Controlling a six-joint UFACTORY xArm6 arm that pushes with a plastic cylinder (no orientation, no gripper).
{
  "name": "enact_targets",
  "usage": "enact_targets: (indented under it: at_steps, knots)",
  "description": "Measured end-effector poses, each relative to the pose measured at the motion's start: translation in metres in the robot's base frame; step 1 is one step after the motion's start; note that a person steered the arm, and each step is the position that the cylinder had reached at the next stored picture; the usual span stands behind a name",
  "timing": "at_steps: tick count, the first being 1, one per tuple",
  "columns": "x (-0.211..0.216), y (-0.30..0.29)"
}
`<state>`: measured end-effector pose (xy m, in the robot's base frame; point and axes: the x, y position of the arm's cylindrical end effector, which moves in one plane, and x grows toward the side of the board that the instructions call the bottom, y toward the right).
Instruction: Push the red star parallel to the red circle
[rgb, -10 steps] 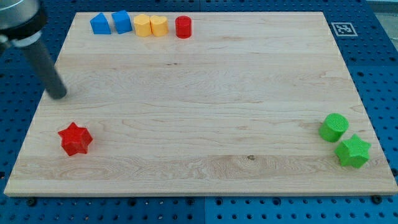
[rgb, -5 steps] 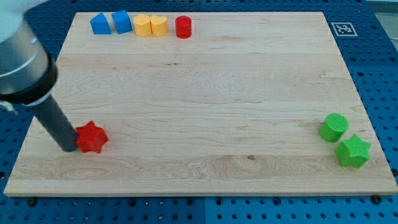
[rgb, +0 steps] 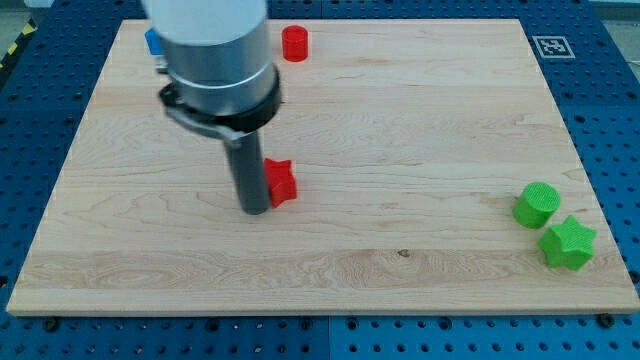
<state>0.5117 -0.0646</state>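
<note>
The red star (rgb: 282, 182) lies on the wooden board (rgb: 420, 130) left of the middle. My tip (rgb: 254, 209) touches the star's left side. The red circle (rgb: 295, 43) stands near the view's top edge, above the star and slightly to its right. The arm's grey body (rgb: 215, 55) hides most of the top-left blocks.
A blue block (rgb: 152, 40) peeks out at the top left beside the arm. A green circle (rgb: 537, 205) and a green star (rgb: 567, 243) sit at the lower right near the board's right edge.
My tip swept from the left edge down to the star and pushed it rightwards and up, from the lower left to left of the middle. The arm now covers the blue and yellow blocks.
</note>
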Motion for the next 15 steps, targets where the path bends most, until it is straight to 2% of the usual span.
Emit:
enact_targets:
  at_steps: [2, 3, 4, 5, 6, 8, 10, 13, 15]
  knots:
    - [-0.035, 0.074]
    - [-0.053, 0.089]
    - [-0.045, 0.086]
    - [-0.015, 0.066]
    - [-0.026, 0.052]
    - [-0.078, 0.071]
    - [-0.108, 0.063]
    - [-0.184, 0.063]
    - [-0.199, 0.078]
